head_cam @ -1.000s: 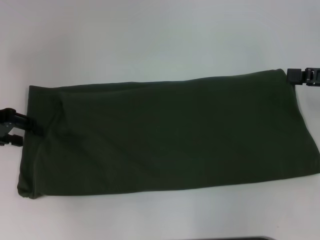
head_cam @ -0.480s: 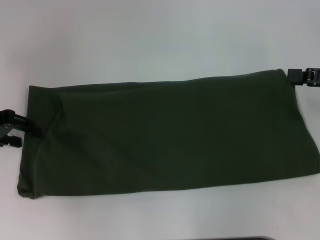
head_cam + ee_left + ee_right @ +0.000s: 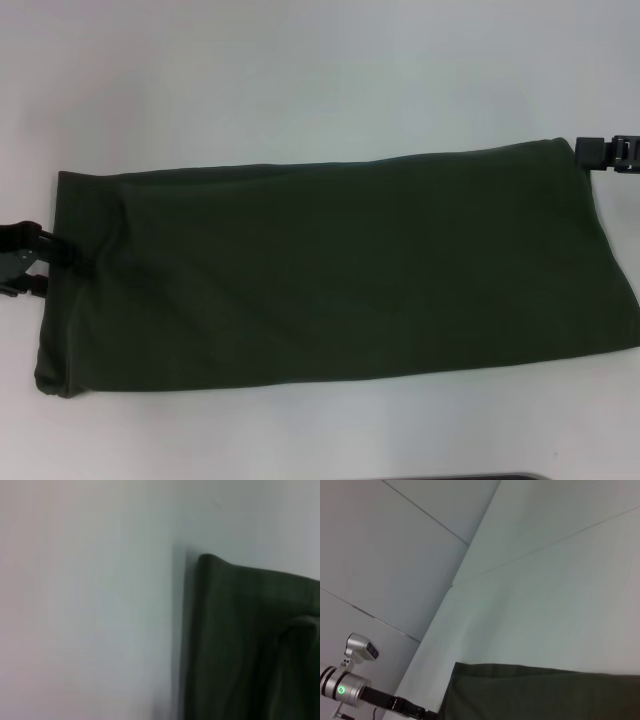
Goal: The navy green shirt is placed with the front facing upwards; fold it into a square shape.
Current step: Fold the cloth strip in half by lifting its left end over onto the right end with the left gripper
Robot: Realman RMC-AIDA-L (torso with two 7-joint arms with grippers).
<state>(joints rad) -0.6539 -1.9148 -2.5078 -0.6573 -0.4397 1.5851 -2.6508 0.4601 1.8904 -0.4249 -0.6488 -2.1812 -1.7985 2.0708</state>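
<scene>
The navy green shirt (image 3: pixel 330 270) lies on the white table (image 3: pixel 300 80) folded into a long band, plain side up; its cream letters and neck tag are hidden. My left gripper (image 3: pixel 38 263) is at the band's left short edge, open, its upper finger touching the cloth edge. My right gripper (image 3: pixel 592 152) is at the band's far right corner, held above the cloth. The left wrist view shows a folded corner of the shirt (image 3: pixel 250 645). The right wrist view shows the shirt's far edge (image 3: pixel 545 695) and my left arm (image 3: pixel 365 695) beyond it.
The shirt's right end (image 3: pixel 630 330) runs to the picture's right edge. White wall panels (image 3: pixel 395 555) rise behind the table. A dark strip (image 3: pixel 490 477) shows at the near edge.
My left gripper has barely moved at the shirt's edge. The right gripper and the shirt have not moved.
</scene>
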